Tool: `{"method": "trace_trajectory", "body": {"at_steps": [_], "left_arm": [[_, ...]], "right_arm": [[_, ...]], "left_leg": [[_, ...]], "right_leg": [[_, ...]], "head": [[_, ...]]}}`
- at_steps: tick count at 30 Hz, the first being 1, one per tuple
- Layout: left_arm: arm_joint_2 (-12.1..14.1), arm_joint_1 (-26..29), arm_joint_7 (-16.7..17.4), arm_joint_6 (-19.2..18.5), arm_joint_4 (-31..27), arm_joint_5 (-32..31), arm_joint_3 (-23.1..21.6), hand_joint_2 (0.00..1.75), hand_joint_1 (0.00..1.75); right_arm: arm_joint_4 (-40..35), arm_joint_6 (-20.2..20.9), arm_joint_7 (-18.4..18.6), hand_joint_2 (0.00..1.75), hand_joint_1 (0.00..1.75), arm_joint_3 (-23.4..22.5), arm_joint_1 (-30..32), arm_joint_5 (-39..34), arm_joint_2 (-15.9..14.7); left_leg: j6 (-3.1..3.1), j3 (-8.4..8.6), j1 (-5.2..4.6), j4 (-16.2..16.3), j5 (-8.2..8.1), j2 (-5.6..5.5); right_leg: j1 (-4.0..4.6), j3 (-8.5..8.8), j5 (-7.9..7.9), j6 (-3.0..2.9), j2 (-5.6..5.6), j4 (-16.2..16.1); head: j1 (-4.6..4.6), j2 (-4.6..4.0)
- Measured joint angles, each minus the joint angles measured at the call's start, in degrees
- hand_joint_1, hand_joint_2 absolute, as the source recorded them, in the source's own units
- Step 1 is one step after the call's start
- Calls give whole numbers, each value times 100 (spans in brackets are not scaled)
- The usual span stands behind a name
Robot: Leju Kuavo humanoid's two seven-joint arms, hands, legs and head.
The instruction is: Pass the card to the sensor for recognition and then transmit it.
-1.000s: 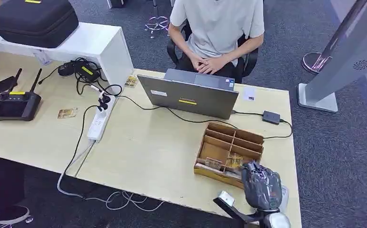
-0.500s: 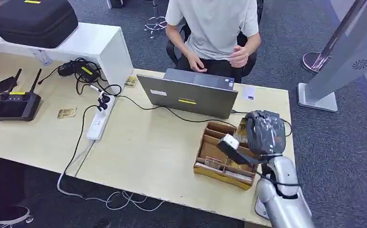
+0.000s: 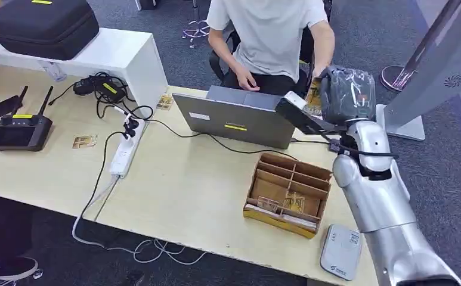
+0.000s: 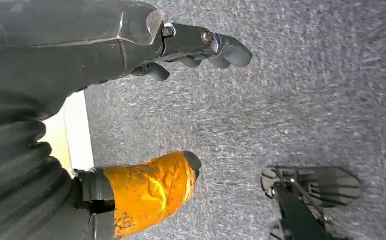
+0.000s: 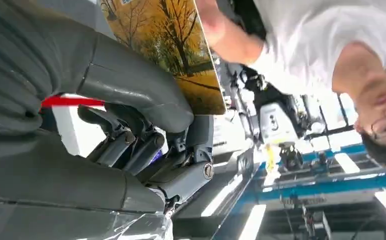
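Right hand (image 3: 347, 94) raised beside laptop (image 3: 240, 121), thumb pinning autumn-tree card (image 5: 173, 47), left hand (image 4: 131, 120) empty, fingers apart over carpet

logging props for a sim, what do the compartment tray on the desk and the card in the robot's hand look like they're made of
Compartment tray: looks like thin wood or plywood, matte tan, with slotted dividers.
Card: seems glossy printed plastic or coated stock; it stays flat and stiff where the right hand holds it, showing an autumn tree picture.
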Motion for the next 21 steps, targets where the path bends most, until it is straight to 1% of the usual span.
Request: {"method": "trace_trajectory", "body": {"at_steps": [2,5,8,11,13,17,21], "left_arm": [[-52,-49,2,15,0,-15,0,175,0],[-94,-87,4,20,0,-35,-2,175,0],[-111,-105,4,17,0,-44,-2,175,0],[-129,-125,2,-4,2,-44,-2,175,0],[-153,-138,2,-4,2,-44,-2,175,0],[-190,-160,2,-4,4,-41,-2,175,0],[-205,-168,2,-4,13,-41,0,175,0]], "right_arm": [[280,-120,107,175,175,0,-258,61,83],[531,-168,146,175,175,4,-482,81,159],[710,-238,157,175,175,7,-598,109,203],[936,-336,337,175,175,7,-733,185,249],[1093,-413,391,175,175,4,-820,199,264],[1392,-533,389,175,175,-31,-923,207,295],[1538,-553,389,175,175,-39,-936,207,297]], "left_leg": [[-3,1,0,0,2,0],[-5,1,0,0,3,-1],[-5,0,0,0,3,-2],[-5,0,0,0,3,-1],[-5,0,0,0,3,-2],[-5,1,0,0,3,-2],[-5,1,0,0,3,-2]], "right_leg": [[0,1,0,0,-2,0],[0,1,1,0,-1,1],[0,0,0,0,-2,1],[0,-1,0,0,-1,1],[0,-1,0,0,-2,1],[1,-1,0,0,-1,1],[1,-1,1,0,-1,1]], "head": [[0,0],[2,0],[0,0],[0,0],[0,0],[2,0],[2,0]]}}
